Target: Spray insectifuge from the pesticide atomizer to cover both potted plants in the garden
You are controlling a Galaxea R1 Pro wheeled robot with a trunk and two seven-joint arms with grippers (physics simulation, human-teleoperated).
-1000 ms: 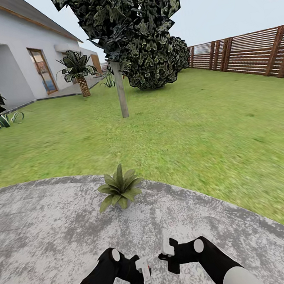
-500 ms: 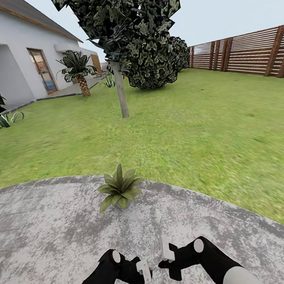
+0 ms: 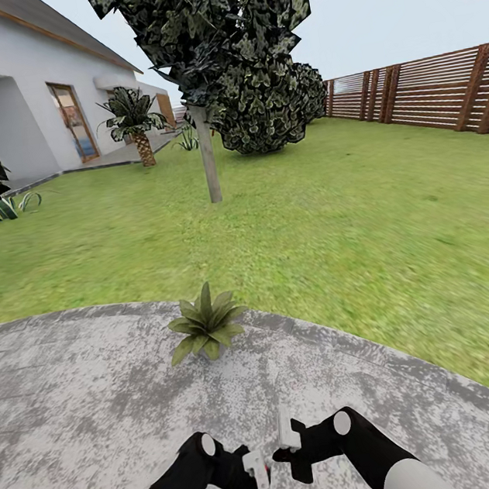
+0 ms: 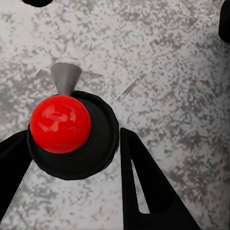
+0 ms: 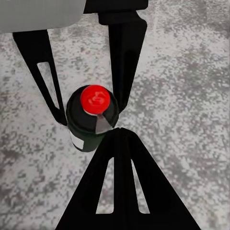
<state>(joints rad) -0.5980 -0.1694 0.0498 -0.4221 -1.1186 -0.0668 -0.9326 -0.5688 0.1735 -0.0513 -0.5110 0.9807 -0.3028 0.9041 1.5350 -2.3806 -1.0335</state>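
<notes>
Grey paving (image 3: 79, 394), left hand (image 4: 72, 191) spread around pesticide atomizer (image 4: 72, 136), right hand (image 3: 284, 444) closed.

Ahead of me, a thin grey-trunked tree with a dark blocky crown (image 3: 209, 163) stands on the grass. Behind it I see a big round dark bush (image 3: 271, 107). A small trunked palm (image 3: 135, 124) sits near the white house wall (image 3: 6, 115), beside a brown-framed door (image 3: 73, 121). Spiky pale-green leaves (image 3: 0, 209) lie low toward the house. Pale blue sky (image 3: 396, 2) overhead.
</notes>
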